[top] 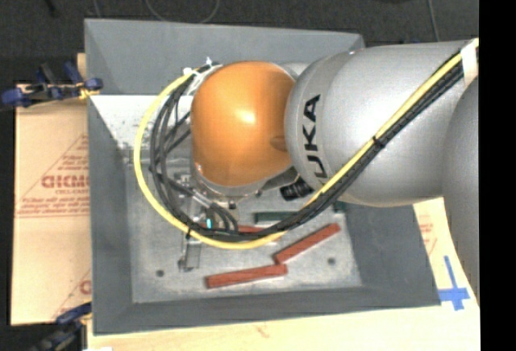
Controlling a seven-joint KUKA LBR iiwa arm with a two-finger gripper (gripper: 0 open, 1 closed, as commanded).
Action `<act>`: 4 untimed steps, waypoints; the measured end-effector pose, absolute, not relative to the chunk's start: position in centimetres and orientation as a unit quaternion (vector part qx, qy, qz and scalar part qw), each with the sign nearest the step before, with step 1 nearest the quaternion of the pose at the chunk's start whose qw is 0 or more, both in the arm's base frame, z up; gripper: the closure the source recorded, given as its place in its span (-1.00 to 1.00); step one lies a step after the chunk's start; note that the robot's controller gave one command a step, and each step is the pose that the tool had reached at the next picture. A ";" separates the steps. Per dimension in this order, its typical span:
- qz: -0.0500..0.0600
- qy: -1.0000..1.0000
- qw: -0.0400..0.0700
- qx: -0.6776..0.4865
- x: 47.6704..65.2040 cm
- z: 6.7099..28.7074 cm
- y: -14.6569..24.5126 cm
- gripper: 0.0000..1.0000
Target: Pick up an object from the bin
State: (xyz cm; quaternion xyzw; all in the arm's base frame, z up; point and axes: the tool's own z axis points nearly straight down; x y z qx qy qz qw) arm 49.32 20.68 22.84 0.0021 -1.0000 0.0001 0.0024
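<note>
The claw (190, 257) hangs low over the bin's floor, in the left half of the bin (108, 261) and towards its near wall. It shows as a slim grey piece pointing down out of the tangle at the wrist, and whether it is released or clenched I cannot tell. Bare speckled grey metal lies right beneath it.

The thing closest to it is a long red-brown strip (244, 277), flat on the floor just to the right of the claw and a little nearer the front wall. It runs nearly along that wall, and its left end lies near the claw but apart from it. At its right end it meets a second red-brown strip (309, 242) of the same kind, which slants up and away to the right; the two seem to touch there, making a shallow bend.

Further back, past the second strip, a dark green flat piece (277, 219) lies on the floor, partly covered by the arm and its looping cable.

Above the claw a bundle of black cables and a yellow cable (147, 180) curls round the wrist in a wide loop. Over that sits the rounded orange cover (238, 119), and behind it the thick silver arm (387, 131) comes in from the right, hiding much of the back and right of the bin.
</note>
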 end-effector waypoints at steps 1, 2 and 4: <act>0.001 -0.979 0.001 0.205 50.3 9.9 15.2 -1.00; 0.000 -0.978 -0.007 0.208 48.5 7.1 10.0 -1.00; 0.000 -0.976 -0.007 0.216 53.3 21.1 12.8 1.00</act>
